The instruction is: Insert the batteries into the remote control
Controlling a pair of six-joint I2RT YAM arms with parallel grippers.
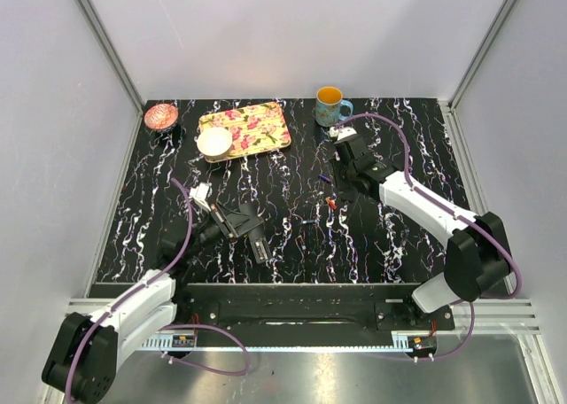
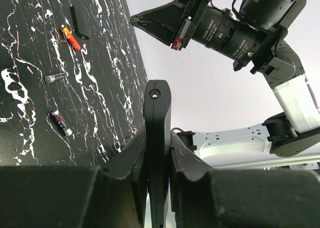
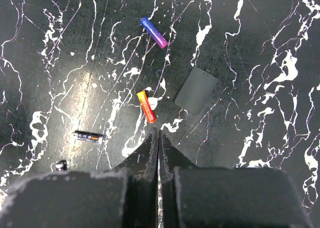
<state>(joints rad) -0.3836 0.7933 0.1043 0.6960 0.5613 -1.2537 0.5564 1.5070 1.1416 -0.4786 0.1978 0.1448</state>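
My left gripper (image 2: 157,134) is shut on the remote control (image 2: 157,98), a flat black bar held edge-on between the jaws and lifted off the table; in the top view the gripper (image 1: 241,221) sits left of centre. My right gripper (image 3: 159,130) is shut and empty, its tips well above the table beside the orange-red battery (image 3: 146,107). The purple-blue battery (image 3: 154,32) lies farther off. A dark battery (image 3: 89,136) and another one (image 3: 61,164) lie to the left. A flat dark cover (image 3: 196,90) lies to the right. No green battery shows.
A blue mug (image 1: 332,107) stands at the back. A floral tray (image 1: 257,120) with a white bowl (image 1: 214,142) at its corner and a pink bowl (image 1: 161,116) are at the back left. White walls close in three sides.
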